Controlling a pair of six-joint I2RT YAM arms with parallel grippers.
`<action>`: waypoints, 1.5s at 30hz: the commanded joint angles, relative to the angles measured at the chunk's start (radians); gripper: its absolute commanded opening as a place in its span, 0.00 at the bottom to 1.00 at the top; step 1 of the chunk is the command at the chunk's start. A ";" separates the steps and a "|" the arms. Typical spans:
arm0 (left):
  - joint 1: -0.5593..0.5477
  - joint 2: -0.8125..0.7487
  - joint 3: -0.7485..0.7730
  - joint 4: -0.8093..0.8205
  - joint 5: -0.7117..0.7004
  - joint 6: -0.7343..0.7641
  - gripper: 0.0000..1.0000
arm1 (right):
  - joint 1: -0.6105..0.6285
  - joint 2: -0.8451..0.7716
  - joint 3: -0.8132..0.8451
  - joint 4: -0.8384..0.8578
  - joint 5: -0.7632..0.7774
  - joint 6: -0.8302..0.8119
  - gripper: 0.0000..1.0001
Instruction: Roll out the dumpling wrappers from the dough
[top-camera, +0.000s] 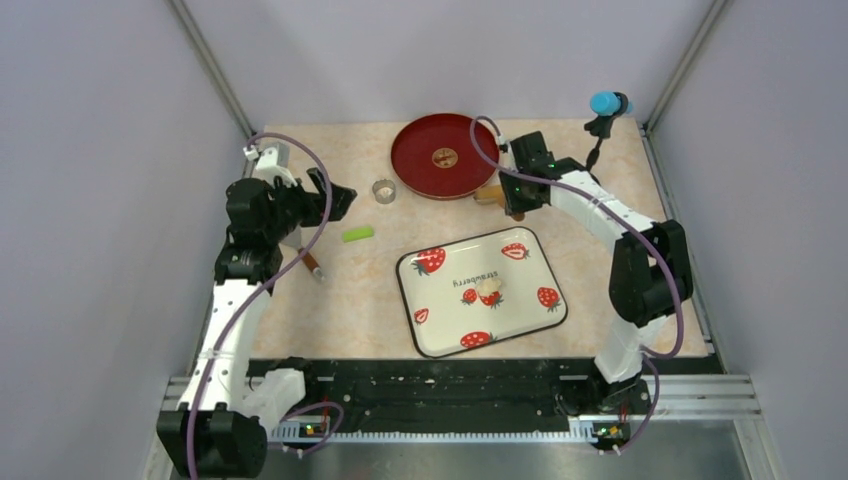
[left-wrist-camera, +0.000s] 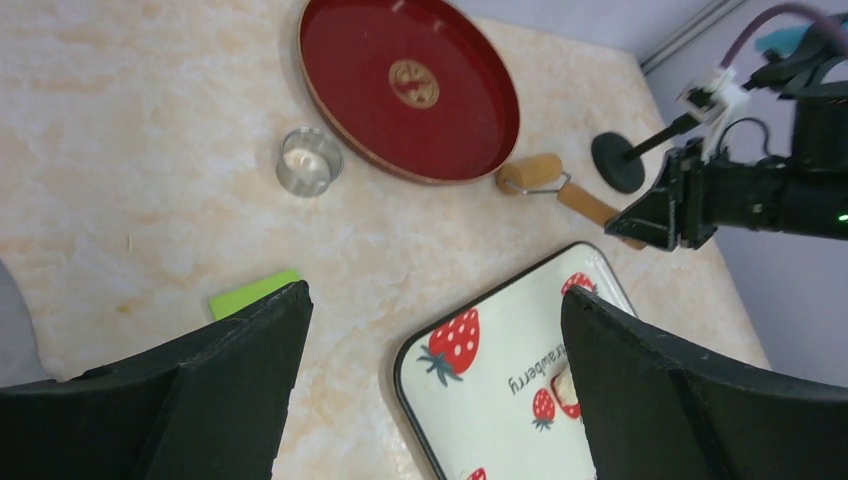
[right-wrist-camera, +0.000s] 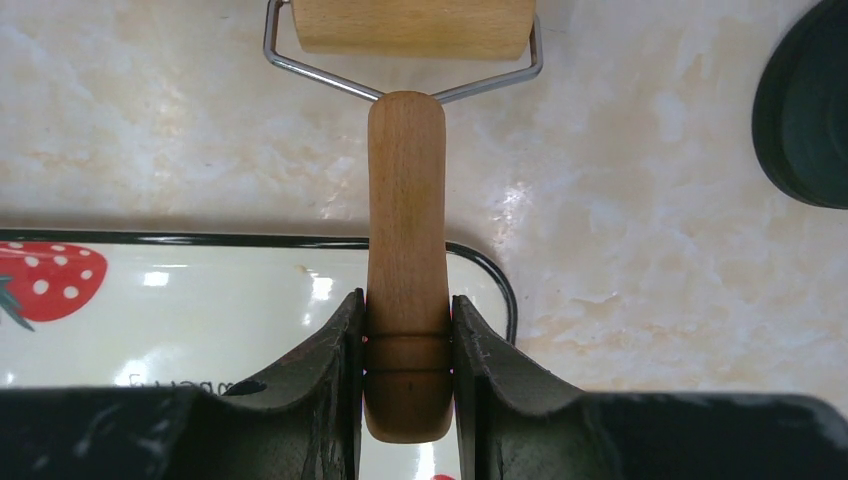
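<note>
- So far, the left gripper (top-camera: 335, 195) is hanging over the left side of the table (top-camera: 340, 300) with its jaws wide apart, holding nothing.
- The small metal ring (top-camera: 384, 190) is sitting unused just beside the red plate (top-camera: 445, 157), which is carrying no dumpling wrappers (none is showing anywhere).
- The dough (top-camera: 489, 290) is lying as a small unflattened lump near the middle of the strawberry tray (top-camera: 445, 325), so rolling is looking not yet begun.
- The right gripper (right-wrist-camera: 405, 310) is clamping the handle of the wooden roller (right-wrist-camera: 405, 180) beyond the tray's far right corner; flattening and cutting are all remaining.
</note>
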 joint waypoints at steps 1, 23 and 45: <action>-0.001 0.040 0.031 -0.125 0.018 0.066 0.99 | 0.051 -0.079 0.034 0.037 -0.047 0.005 0.00; -0.147 0.102 -0.017 -0.175 0.016 0.181 0.99 | 0.118 -0.113 -0.233 0.132 -0.108 -0.012 0.00; -0.173 0.089 -0.030 -0.131 0.052 0.183 0.99 | 0.119 0.075 -0.209 0.164 -0.070 0.022 0.51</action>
